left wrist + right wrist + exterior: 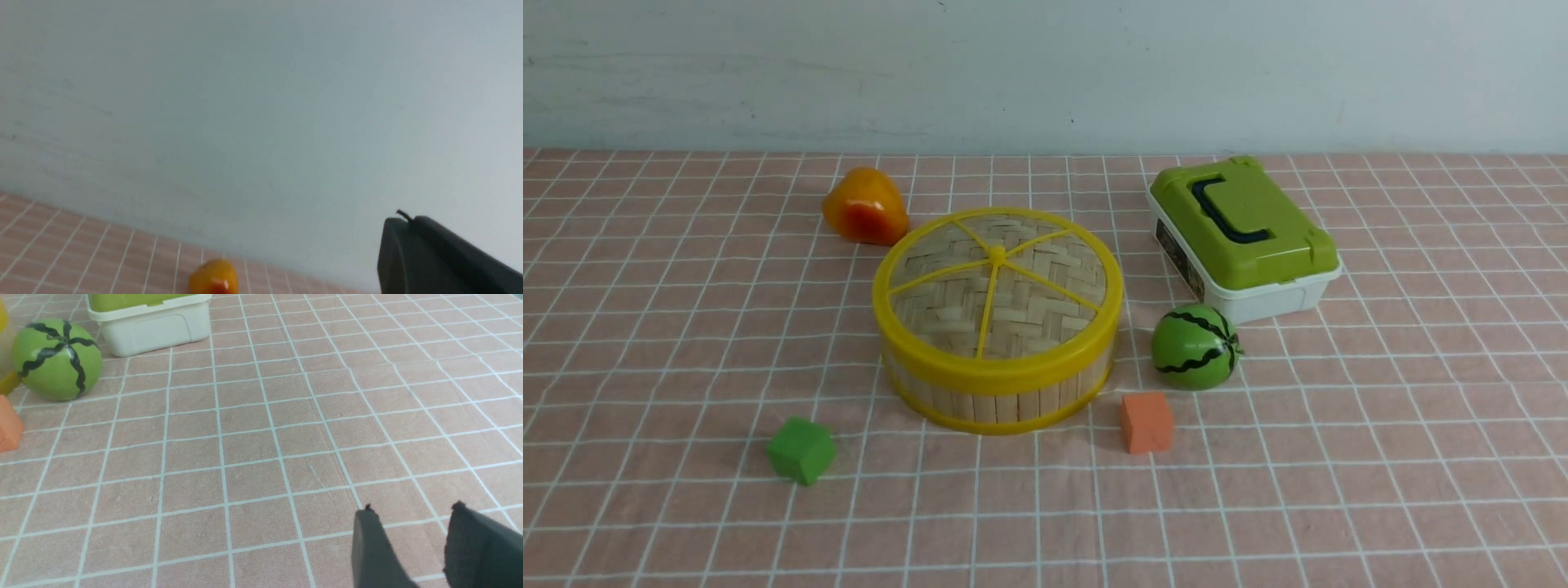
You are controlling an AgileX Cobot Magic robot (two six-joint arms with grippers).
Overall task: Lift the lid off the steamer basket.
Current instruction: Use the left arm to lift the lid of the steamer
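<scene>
The steamer basket (1005, 400) stands mid-table on the pink checked cloth, its pale slat wall between yellow rims. The lid (996, 278) lies flat on top of it, woven bamboo with yellow spokes and a centre knob. Neither gripper shows in the front view. In the left wrist view my left gripper (410, 222) is shut, its dark fingers pressed together with nothing between them, pointing at the pale wall. In the right wrist view my right gripper (413, 507) is open and empty above bare cloth, off to the right of the basket.
An orange-yellow fruit (864, 207) lies behind the basket on the left. A green striped ball (1195, 346) and an orange cube (1147, 422) sit to its right. A green cube (801, 450) is at front left. A white box with a green lid (1245, 237) stands back right.
</scene>
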